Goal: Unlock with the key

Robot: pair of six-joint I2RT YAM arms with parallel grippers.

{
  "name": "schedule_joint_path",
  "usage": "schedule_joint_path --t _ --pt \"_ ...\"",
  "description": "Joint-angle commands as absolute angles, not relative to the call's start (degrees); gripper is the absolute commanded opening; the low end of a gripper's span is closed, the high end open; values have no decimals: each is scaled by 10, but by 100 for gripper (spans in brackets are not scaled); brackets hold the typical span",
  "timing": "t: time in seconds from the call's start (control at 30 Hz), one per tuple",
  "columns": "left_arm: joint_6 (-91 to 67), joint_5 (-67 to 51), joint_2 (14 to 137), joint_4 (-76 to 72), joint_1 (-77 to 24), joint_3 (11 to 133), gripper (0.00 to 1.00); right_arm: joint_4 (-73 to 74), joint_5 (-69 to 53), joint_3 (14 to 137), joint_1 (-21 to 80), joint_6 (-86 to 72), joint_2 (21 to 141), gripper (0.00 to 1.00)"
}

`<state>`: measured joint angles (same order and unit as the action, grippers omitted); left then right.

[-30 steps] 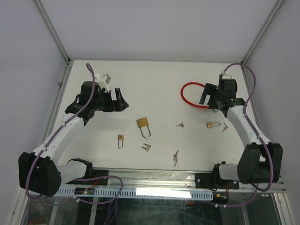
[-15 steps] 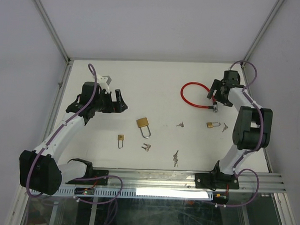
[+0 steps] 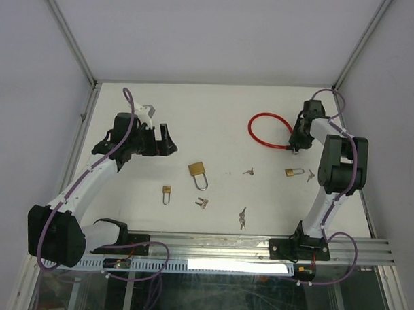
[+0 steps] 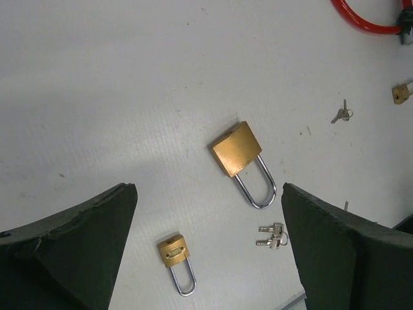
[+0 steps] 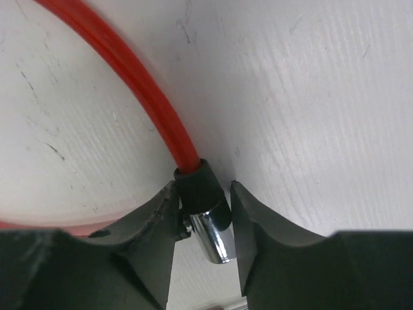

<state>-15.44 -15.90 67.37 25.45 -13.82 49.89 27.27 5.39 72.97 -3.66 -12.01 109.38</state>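
Note:
A red cable lock [image 3: 266, 130] lies looped at the back right. My right gripper [image 3: 296, 141] is down on the black and chrome end [image 5: 205, 206] of its cable [image 5: 148, 97]. In the right wrist view my right gripper [image 5: 203, 194] has its jaws closed in on both sides of that end. My left gripper [image 3: 168, 139] hovers open over the left half, holding nothing. Below my left gripper [image 4: 208, 187] lie a large brass padlock [image 4: 237, 148], a small brass padlock [image 4: 174, 250] and a pair of keys [image 4: 272, 235].
Another small padlock [image 3: 289, 173] lies near the right arm with a key [image 3: 310, 175] beside it. More keys lie at the centre [image 3: 248, 172] and near the front [image 3: 242, 216]. The table's metal rails [image 3: 93, 117] run along its sides.
The right arm has folded back and dropped its wrist onto the cable lock's end. Its jaws went from wide open to closed around that end. The left arm has stayed still.

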Motion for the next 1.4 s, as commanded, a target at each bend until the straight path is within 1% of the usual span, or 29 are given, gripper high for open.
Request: schedule_joint_path --t 0.0,0.1,0.17,0.57,0.7,0.8,0.97,1.17,1.37 --pt "-174 -219 675 233 -137 516 99 274 31 738 -20 -130 1096 31" --pt "-227 -255 667 186 -137 502 99 268 0 738 -4 -147 1088 10" --pt "-264 -271 656 149 -137 484 99 253 -29 734 4 -168 1076 0" --pt "-427 -287 648 -35 -158 412 99 154 -111 693 73 -282 992 0" --pt "-470 -275 661 -85 -180 398 99 115 -129 677 114 -320 981 0" --pt "-493 -268 675 -114 -194 389 99 111 -118 687 159 -329 992 0" --pt "-503 -258 685 -127 -206 376 99 110 -86 705 217 -338 1025 0" --pt "-503 -250 675 -125 -208 352 99 137 -39 739 277 -313 1071 0" --pt "-513 -200 646 -74 -209 344 99 176 1 776 305 -282 1114 0"
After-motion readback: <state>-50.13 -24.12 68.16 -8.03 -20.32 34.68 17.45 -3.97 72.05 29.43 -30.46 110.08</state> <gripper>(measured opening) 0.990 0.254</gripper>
